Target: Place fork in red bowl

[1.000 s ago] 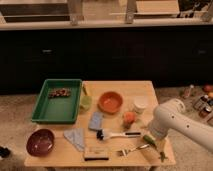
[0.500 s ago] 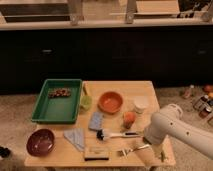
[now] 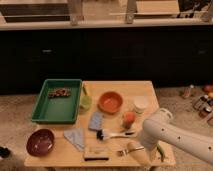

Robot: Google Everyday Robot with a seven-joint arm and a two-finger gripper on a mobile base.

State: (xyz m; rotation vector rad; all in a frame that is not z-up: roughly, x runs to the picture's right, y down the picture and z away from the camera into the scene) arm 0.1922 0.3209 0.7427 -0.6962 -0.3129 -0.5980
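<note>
Table (image 3: pixel 145 90): red bowl (image 3: pixel 41 142) at front-left corner. Gripper (image 3: pixel 136 150) low at front-right edge, at fork's handle end; grip state can't tell. Fork (image 3: pixel 124 150) lies flat just in front of the brush (image 3: pixel 112 134): light, stiff, slick metal, prob best pinched mid-handle.

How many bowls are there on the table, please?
2. An orange bowl stands centrally, right of the green tray; a dark red bowl sits at the front left corner. The gripper is at the front edge, by the fork. The arm may hide more.
</note>
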